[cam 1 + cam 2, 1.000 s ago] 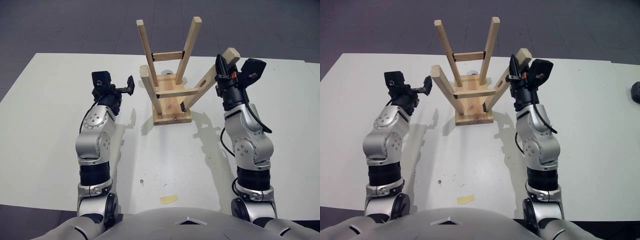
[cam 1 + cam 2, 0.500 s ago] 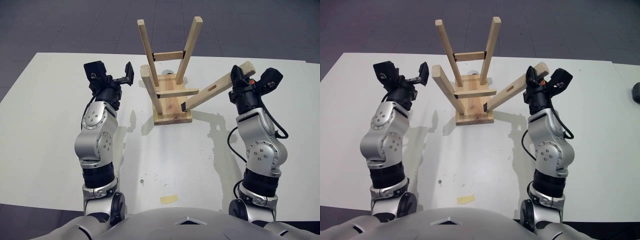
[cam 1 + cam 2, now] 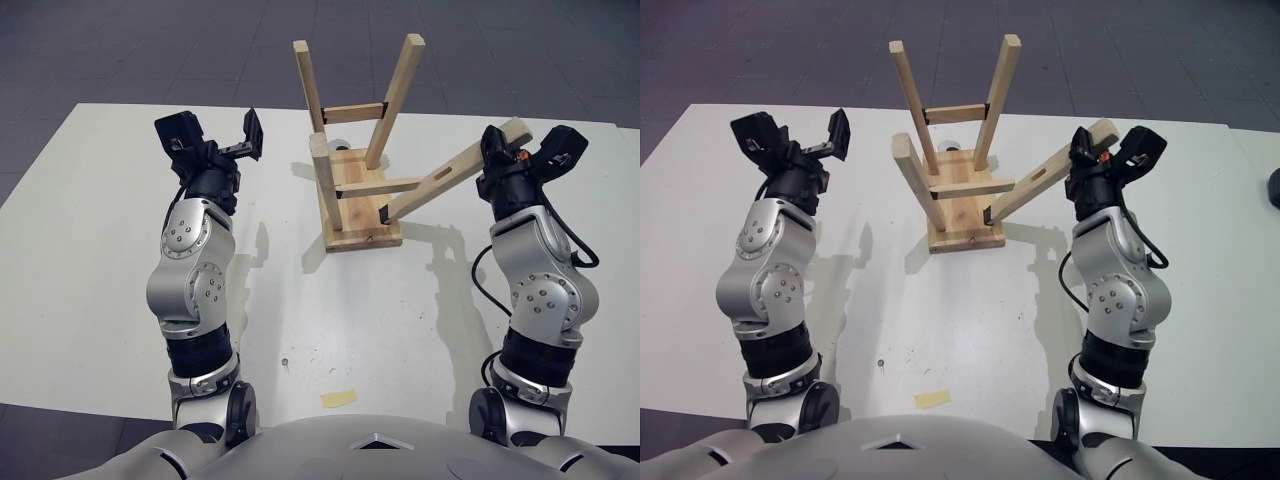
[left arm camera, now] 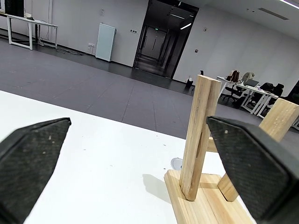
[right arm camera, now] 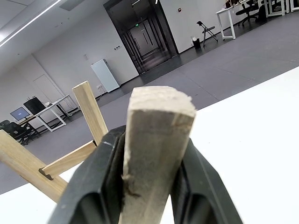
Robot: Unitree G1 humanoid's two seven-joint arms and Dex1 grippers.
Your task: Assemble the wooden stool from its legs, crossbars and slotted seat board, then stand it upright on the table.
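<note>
Stool [image 3: 360,150] upside down, seat board [image 3: 362,232] flat on bench [image 3: 100,250]; three legs [image 3: 327,180] up, crossbars [image 3: 352,113] fitted. Fourth leg [image 3: 450,177] leans outward, top end clamped in right gripper [image 3: 503,165]. Left gripper [image 3: 217,140] spread wide, empty, beside stool. Remaining, likely: seat that leg, flip upright.

I'm driving this in what looks like an open office or lab hall: my white table [image 3: 100,200] stands on dark grey floor [image 4: 88,86], with white walls [image 4: 70,21], desks [image 4: 248,88] and swivel chairs [image 5: 204,29], a monitor [image 5: 19,113], a white cabinet [image 4: 106,43], a dark corridor [image 4: 161,44] and strip lights [image 5: 32,21] on the ceiling
</note>
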